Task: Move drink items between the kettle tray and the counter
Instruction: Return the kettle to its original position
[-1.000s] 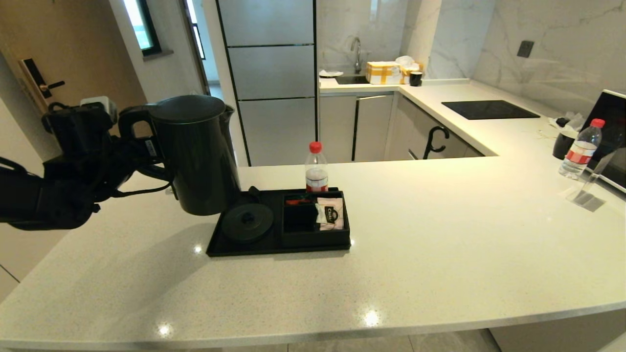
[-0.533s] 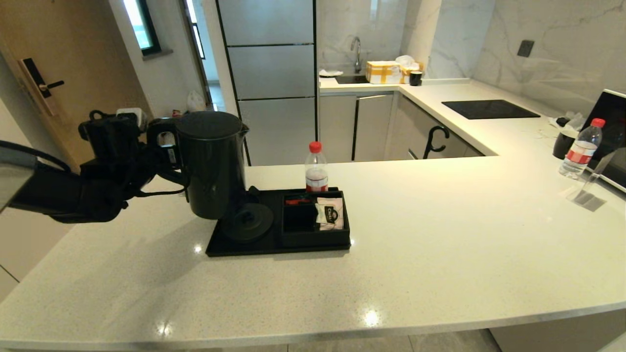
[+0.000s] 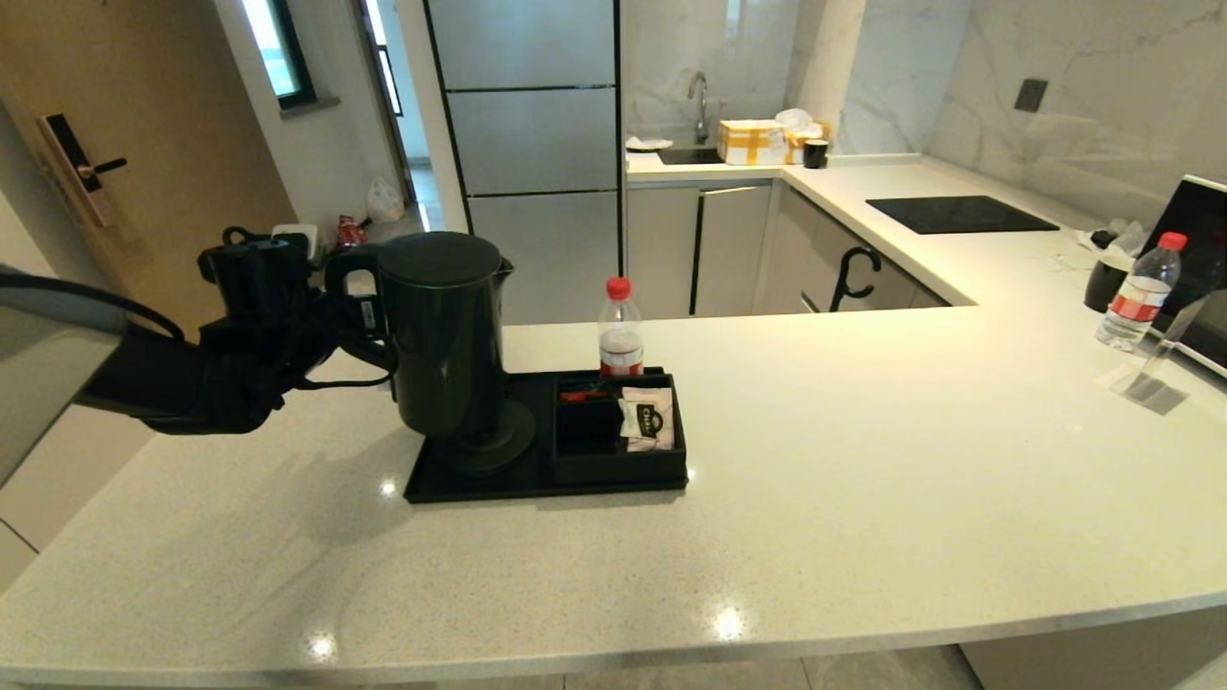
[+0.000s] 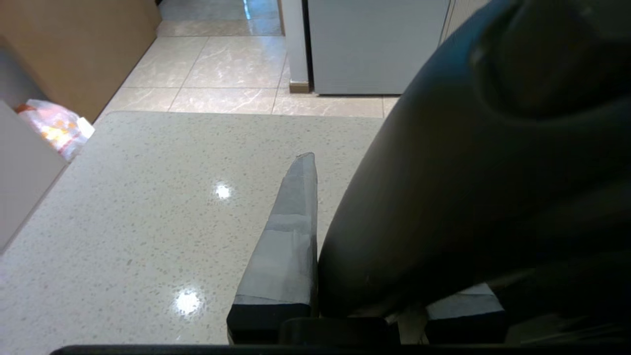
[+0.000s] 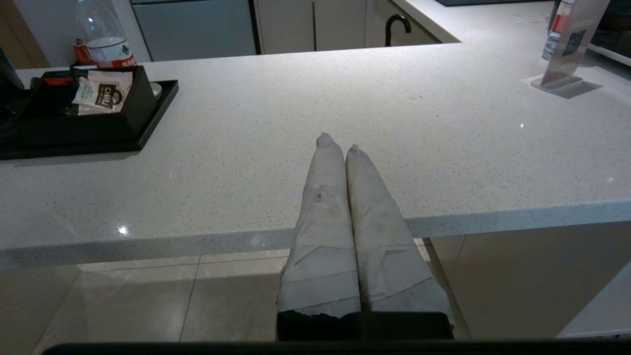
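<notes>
Kettle point(image 3: 449, 340) apparently between left gripper point(image 3: 337, 321) fingers point(image 4: 288, 231).

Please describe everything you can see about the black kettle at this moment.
The kettle is tall, matte black and cylindrical, with a flat round lid, a small spout and a loop handle facing the robot's left. It looks like plastic or coated metal. It stands upright over the round base disc of the tray; whether it is fully seated cannot be told. The left gripper is shut on its handle; nothing else touches it.
</notes>
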### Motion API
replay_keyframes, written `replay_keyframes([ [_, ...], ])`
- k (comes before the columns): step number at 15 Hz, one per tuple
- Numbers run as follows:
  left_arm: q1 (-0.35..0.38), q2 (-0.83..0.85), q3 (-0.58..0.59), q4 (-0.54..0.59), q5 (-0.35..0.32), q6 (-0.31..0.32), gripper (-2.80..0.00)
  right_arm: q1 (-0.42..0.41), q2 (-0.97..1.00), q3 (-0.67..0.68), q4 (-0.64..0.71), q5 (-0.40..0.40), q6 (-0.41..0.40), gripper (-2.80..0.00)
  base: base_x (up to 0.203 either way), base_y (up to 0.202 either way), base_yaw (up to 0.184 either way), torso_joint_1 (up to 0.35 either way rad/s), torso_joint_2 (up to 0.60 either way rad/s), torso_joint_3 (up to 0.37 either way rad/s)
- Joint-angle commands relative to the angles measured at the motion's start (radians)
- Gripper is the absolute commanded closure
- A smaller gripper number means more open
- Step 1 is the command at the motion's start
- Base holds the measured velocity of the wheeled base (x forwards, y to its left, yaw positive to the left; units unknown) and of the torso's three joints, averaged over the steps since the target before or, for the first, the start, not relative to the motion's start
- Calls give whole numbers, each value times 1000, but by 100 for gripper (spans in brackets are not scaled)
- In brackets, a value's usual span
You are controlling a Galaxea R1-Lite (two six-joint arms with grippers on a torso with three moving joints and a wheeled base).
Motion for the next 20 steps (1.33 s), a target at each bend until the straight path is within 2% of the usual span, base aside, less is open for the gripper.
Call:
replay_keyframes([
  [1, -10, 7, -2, -1, 0, 1, 0, 0, 1, 32, -1, 0, 0, 0, 0, 0, 0, 0, 0, 0],
  [20, -50, 38, 14, 75, -12, 2, 0, 0, 1, 32, -1, 0, 0, 0, 0, 0, 0, 0, 0, 0],
])
